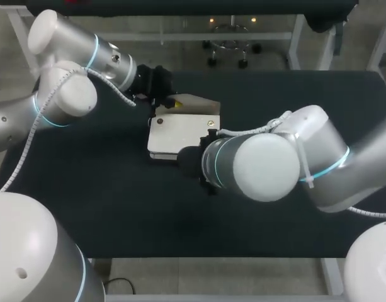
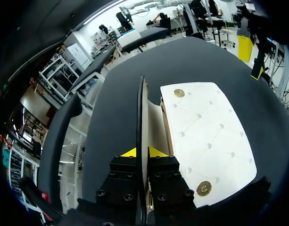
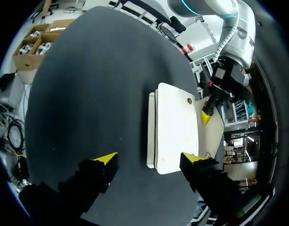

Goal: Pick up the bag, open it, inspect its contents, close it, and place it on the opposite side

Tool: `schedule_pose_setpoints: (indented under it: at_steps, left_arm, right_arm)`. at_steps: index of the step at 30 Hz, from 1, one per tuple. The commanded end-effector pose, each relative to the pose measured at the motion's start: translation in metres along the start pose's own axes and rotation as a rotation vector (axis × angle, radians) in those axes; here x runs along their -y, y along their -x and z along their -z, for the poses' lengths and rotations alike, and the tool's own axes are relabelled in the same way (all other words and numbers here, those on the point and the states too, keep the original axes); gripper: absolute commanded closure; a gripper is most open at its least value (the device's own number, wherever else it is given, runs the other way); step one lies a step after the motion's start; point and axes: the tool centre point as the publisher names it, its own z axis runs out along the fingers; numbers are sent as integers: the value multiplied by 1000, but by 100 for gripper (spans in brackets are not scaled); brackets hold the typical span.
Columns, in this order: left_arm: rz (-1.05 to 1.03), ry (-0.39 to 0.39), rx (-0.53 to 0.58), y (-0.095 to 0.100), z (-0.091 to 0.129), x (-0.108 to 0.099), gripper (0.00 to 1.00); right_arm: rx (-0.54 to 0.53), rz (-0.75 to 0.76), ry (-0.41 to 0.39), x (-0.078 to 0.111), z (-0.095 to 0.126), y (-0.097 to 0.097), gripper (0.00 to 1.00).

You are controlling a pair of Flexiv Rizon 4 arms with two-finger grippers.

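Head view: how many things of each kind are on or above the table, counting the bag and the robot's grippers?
white bag: 1
grippers: 2, the left gripper and the right gripper
total: 3

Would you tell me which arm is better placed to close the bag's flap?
Left, probably: the left tool is shut on the raised flap. The right tool is open around the end of the bag.

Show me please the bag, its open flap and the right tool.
bag (image 1: 180, 135), head view, middle of its white top face.
flap (image 1: 196, 104), head view, its beige inner side.
right tool (image 3: 149, 158), right wrist view, midway between its yellow tips.
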Motion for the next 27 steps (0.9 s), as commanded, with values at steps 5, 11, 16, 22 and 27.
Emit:
schedule_pose_setpoints:
  at_steps: [5, 11, 16, 22, 27]
  left_arm:
    - [-8, -15, 7, -11, -4, -4, 100]
    - [-5, -5, -6, -19, -6, -4, 100]
    - [-25, -1, -1, -22, -2, -2, 100]
    - [-29, 7, -5, -29, -2, -2, 100]
    - [-19, 8, -20, -33, 0, -5, 100]
  right_arm:
    - [-7, -2, 12, -2, -32, -2, 21]
    - [-11, 2, 8, -5, -47, 3, 31]
    - [0, 7, -2, -7, -51, 7, 40]
    - [9, 0, -5, -6, -52, 9, 52]
    - [10, -2, -23, -4, -58, 7, 53]
